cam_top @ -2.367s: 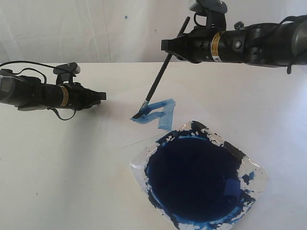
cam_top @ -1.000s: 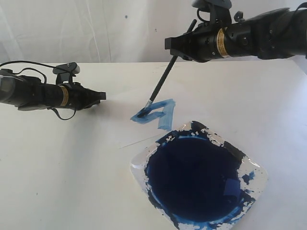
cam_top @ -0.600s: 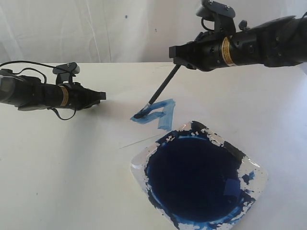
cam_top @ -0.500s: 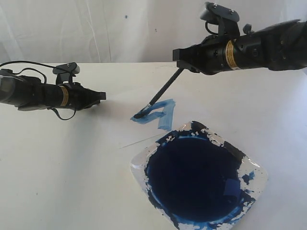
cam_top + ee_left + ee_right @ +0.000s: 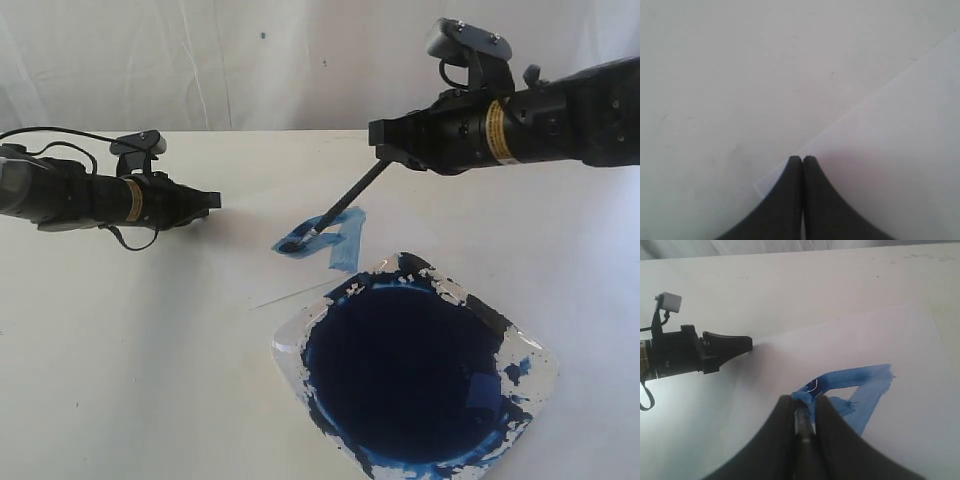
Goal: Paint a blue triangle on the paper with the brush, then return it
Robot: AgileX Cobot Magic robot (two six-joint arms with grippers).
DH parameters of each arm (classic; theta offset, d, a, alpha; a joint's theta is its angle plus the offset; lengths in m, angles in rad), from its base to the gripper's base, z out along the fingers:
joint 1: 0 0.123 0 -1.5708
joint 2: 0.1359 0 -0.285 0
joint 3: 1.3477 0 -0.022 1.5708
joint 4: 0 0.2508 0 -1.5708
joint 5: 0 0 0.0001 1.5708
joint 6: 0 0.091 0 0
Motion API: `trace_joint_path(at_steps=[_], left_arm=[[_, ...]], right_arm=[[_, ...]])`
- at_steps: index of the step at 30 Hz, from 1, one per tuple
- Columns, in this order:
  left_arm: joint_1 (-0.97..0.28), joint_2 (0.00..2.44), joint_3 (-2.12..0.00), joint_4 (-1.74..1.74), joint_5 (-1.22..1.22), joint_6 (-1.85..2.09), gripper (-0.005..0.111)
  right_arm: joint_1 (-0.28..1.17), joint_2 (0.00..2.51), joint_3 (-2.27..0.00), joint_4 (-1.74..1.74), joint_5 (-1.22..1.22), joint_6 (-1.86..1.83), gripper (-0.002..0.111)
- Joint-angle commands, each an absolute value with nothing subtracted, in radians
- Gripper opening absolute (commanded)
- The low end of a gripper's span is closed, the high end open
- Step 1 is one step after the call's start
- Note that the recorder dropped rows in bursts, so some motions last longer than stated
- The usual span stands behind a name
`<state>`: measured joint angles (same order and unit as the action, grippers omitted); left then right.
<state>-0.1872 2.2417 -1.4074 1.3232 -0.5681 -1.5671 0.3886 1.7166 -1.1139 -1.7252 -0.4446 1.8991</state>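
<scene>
My right gripper [image 5: 390, 140] is shut on the black-handled brush [image 5: 345, 205], which slants down to the left. Its bristles [image 5: 292, 243] rest on the left corner of the blue triangle [image 5: 330, 240]. In the right wrist view the brush [image 5: 803, 423] lies between the closed fingers, its tip on the triangle [image 5: 855, 390]. The triangle sits on the white paper [image 5: 250, 255], seen in the right wrist view as the paper [image 5: 910, 350]. My left gripper [image 5: 214, 200] is shut with its tips over the paper's corner [image 5: 880, 150], holding nothing I can see; in the left wrist view the gripper [image 5: 802, 159] shows both fingers pressed together.
A clear square dish [image 5: 520, 345] holding a large dark-blue paint pool [image 5: 405, 375] sits in front of the triangle, overlapping the paper's near part. A white wall stands behind the table [image 5: 120, 380].
My right arm has shifted right and lowered, tilting the brush flatter. The bristles stay at the triangle's left corner. The left arm has not moved.
</scene>
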Motion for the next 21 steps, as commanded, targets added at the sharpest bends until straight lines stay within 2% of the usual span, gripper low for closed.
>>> trace_joint_path(at_steps=[1, 12, 21], left_arm=[[-0.191, 2.243, -1.409, 1.318, -0.531, -1.566, 0.000], [-0.191, 2.243, -1.409, 1.316, -0.531, -1.566, 0.000], [-0.191, 2.243, -1.409, 1.316, -0.531, -1.566, 0.000]], right_arm=[[0.378, 1.686, -1.059, -1.744, -0.387, 1.871, 0.000], [0.378, 1.569, -0.933, -1.744, -0.181, 1.826, 0.000], [0.378, 1.532, -0.899, -1.744, -0.118, 1.810, 0.000]])
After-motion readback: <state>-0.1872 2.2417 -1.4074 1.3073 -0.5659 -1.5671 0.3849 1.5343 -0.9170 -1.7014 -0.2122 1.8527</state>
